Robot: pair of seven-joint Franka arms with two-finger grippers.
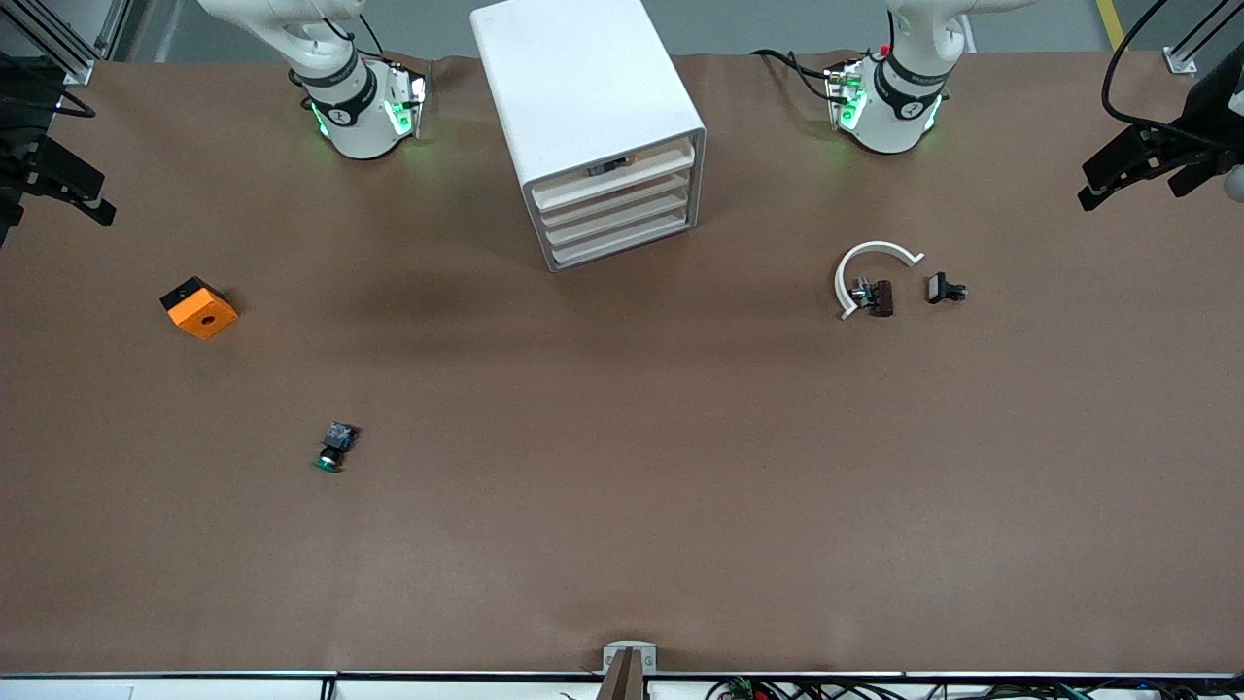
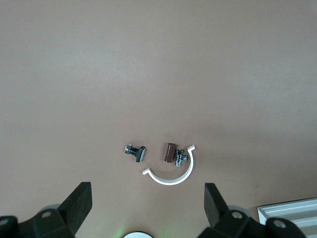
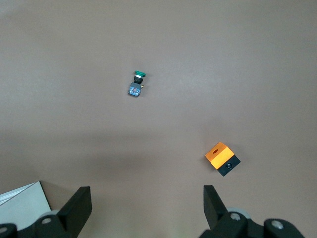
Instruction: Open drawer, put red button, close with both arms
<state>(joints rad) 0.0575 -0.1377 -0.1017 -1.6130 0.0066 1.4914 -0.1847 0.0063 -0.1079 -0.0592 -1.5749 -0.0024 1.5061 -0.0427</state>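
The left gripper (image 2: 147,187) hangs high over the left arm's end of the table, wrist pointing straight down, its two black fingers (image 2: 81,198) spread wide and holding nothing. The right gripper (image 3: 146,189) mirrors it over the right arm's end, fingers equally wide and empty. Both arms wait, rising from their bases out of the front view.

Under the left gripper lies a white plastic half-ring (image 2: 171,178), and touching its inner edge is a small brown cylinder with a metal fitting (image 2: 171,152). A little black part with a metal stud (image 2: 136,151) sits just beside them. Under the right gripper sit an orange block on a black base (image 3: 222,157) and a green-capped push-button switch (image 3: 137,83).

In the front view, the ring group lies at about four o'clock from the white boxy cabinet (image 1: 583,87), the orange block at eight, the green switch at seven. All the drawers sit pushed in. Above the top white tray drawer (image 1: 612,183) a small dark object (image 1: 607,166) shows; I cannot tell whether it is the red button.
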